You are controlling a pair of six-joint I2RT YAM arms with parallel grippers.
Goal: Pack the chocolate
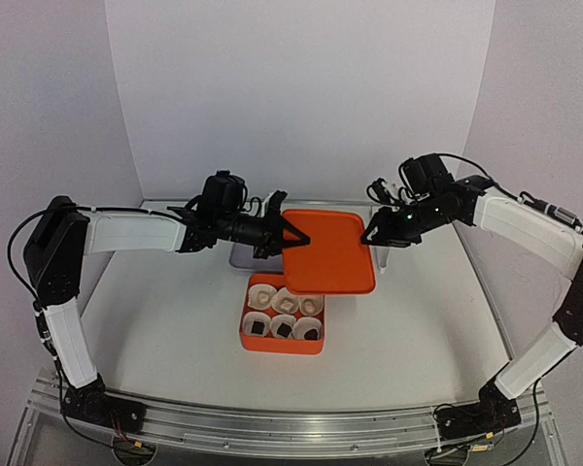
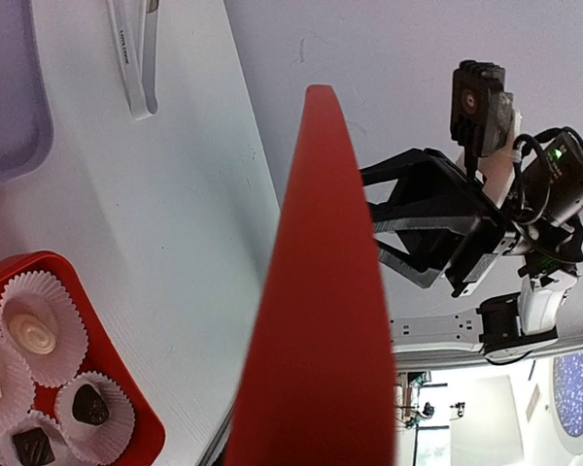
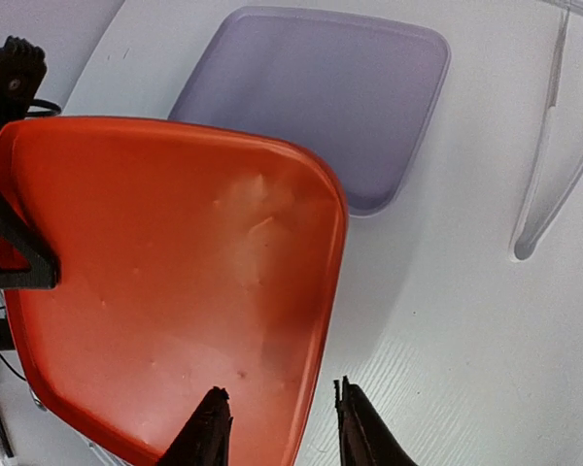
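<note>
The left jaws are pressed together on the left edge of the orange lid (image 1: 328,252), holding it in the air. The right jaws stand spread astride the lid's right edge, not pinching it. The chocolate (image 2: 90,406) sits in white paper cups (image 2: 39,291) inside an orange box (image 1: 280,346) at the middle of the tabletop (image 1: 155,320), dark pieces in the near row and pale ones behind, partly under the lid. A purple tray (image 3: 321,107) lies toward the far edge, with tongs (image 3: 549,155) to its right.

overhead, two close wrist views, shared lid (image 1: 328,254)
</note>
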